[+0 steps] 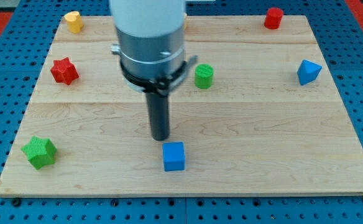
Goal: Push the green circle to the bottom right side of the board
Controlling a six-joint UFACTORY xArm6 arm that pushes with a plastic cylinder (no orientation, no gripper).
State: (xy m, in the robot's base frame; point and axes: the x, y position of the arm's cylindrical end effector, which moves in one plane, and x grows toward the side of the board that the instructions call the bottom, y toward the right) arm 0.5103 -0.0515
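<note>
Rod, no jaws on it, holds nothing; my tip (161, 138) sits just behind blue cube (174, 156), mid-desk (281, 143). Green circle (203, 76) stands up & right of tip, apart, w/ blue triangle (307, 72) far right.

Bright, even overhead light, soft short shadows under blocks, mild sheen on the pale wooden board (262, 137), sharp focus overall, slight blur on the near arm housing (149, 37).
</note>
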